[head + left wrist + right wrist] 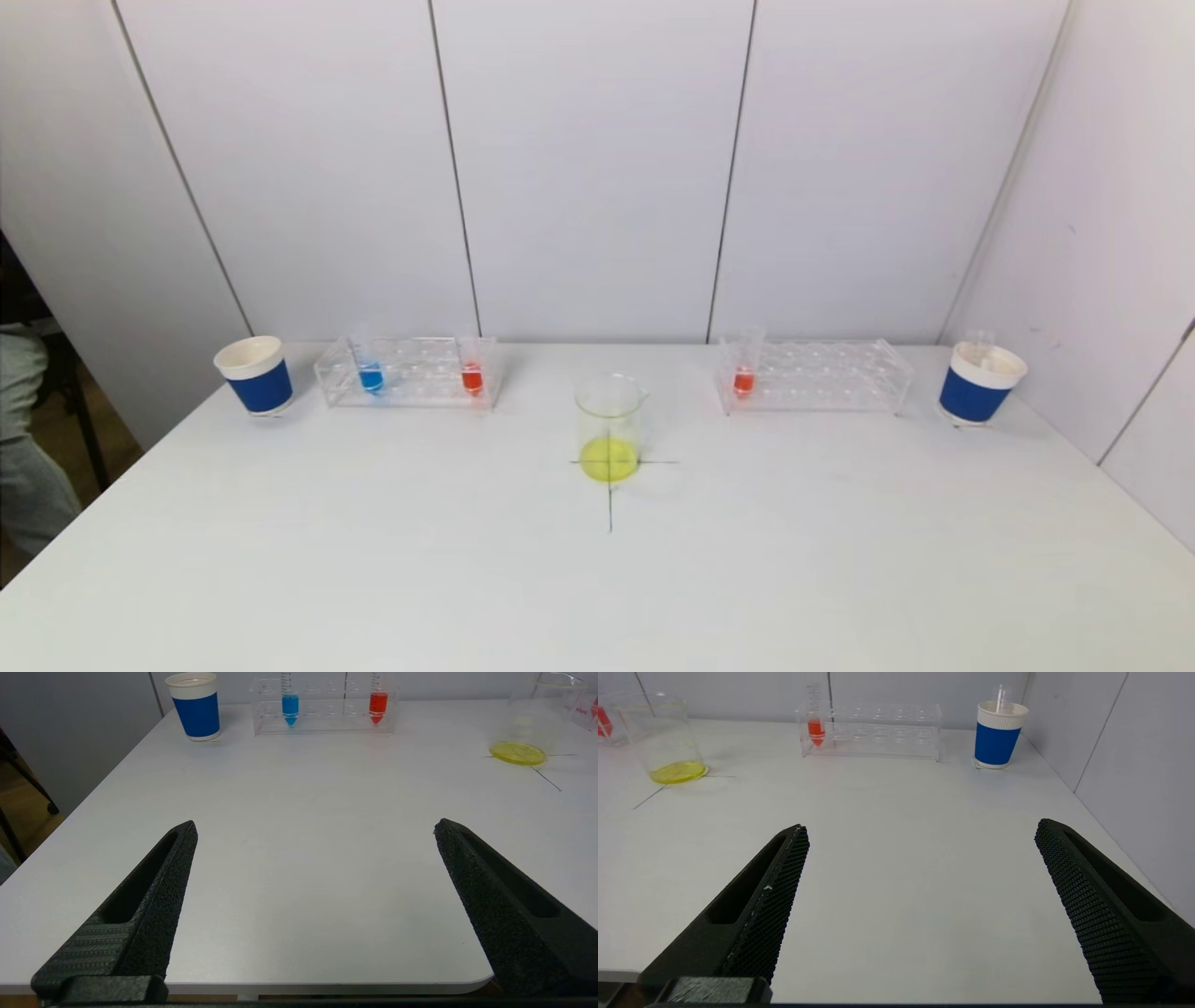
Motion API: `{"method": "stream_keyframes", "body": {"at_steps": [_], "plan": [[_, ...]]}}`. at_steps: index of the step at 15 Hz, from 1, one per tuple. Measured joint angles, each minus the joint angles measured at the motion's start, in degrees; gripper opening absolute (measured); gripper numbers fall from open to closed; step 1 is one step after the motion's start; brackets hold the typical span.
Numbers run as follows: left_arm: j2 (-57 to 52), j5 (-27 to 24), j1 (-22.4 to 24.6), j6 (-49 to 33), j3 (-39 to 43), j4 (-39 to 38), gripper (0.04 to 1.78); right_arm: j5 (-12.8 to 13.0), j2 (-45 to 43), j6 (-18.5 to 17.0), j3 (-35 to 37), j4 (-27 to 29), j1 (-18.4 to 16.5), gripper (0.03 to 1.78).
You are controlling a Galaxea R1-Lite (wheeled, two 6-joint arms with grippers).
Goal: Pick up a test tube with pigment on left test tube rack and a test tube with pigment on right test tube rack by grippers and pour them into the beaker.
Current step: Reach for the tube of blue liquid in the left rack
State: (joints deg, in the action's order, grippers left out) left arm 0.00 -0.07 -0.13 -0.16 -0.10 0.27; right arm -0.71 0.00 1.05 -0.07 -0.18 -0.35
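At the table's near edge both grippers hang empty, the left gripper (315, 828) and right gripper (922, 828) each with jaws spread wide, so the task looks not yet begun; the left rack (408, 372) holds a blue tube (371, 369) and a red tube (471, 371), the right rack (814, 375) one red tube (743, 373), all upright, long axes vertical, tips down; the beaker (610, 427) stands between the racks, nearer the robot; next, probably, each arm reaches forward to close on a tube's upper part and lift straight up.
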Motion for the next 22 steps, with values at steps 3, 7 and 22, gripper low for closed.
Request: {"method": "stream_keyframes", "body": {"at_steps": [3,7,22], "plan": [[0.0,0.0,0.0,0.0,0.0,0.0,1.77,0.0,0.0,-0.1,0.1,0.0,0.0,1.76],[0.0,0.0,0.0,0.0,0.0,0.0,1.77,0.0,-0.1,-0.1,0.1,0.0,0.0,1.76],[0.0,0.0,0.0,0.0,0.0,0.0,1.77,0.0,-0.1,-0.1,0.1,-0.1,0.0,1.76]]}}
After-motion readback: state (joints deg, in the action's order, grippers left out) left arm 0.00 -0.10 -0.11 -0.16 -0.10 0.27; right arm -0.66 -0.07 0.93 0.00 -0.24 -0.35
